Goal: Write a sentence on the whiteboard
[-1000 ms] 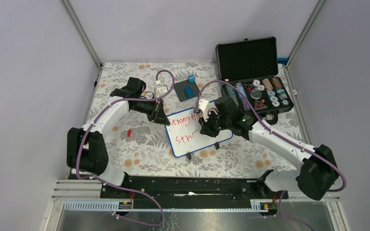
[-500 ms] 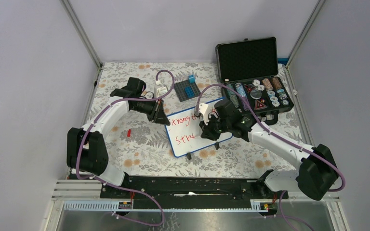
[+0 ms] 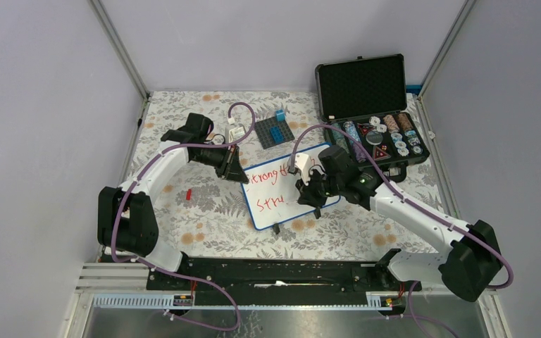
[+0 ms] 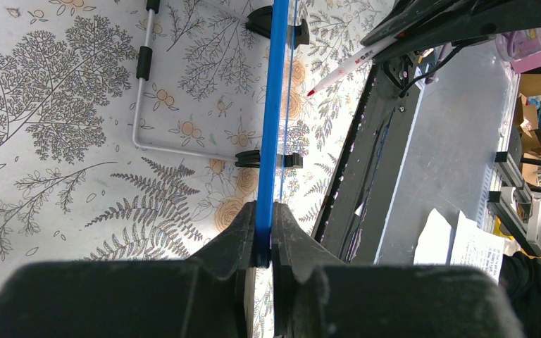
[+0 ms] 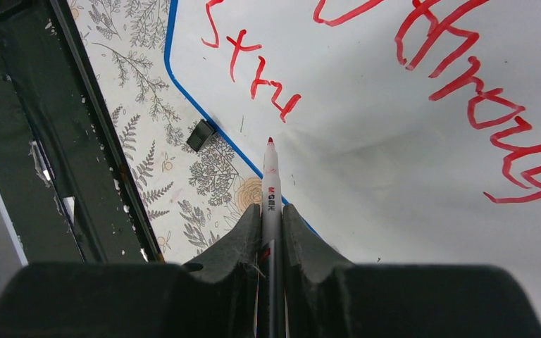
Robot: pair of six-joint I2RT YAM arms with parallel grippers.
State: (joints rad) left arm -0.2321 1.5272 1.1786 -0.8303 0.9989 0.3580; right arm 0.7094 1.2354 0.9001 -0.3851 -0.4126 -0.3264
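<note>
The whiteboard [image 3: 273,215], white with a blue rim, lies tilted in the middle of the floral table. It bears red writing, "Strong th…" above "Stru". My left gripper [image 3: 240,176] is shut on its left edge; the left wrist view shows the blue rim [image 4: 270,127] pinched between the jaws of the left gripper [image 4: 264,236]. My right gripper [image 3: 309,194] is shut on a red-tipped white marker [image 5: 270,184]. The marker's tip hovers close over the whiteboard [image 5: 394,162], just past the "u" of "Stru"; I cannot tell if it touches.
An open black foam-lined case [image 3: 361,86] with poker chips and small parts stands at the back right. A dark baseplate with blue bricks [image 3: 275,131] lies behind the board, my left arm's white camera mount beside it. A small red piece [image 3: 189,193] lies left.
My right arm has shifted slightly right and toward the near edge, carrying the marker past the end of "Stru". The left arm and the board have not moved.
</note>
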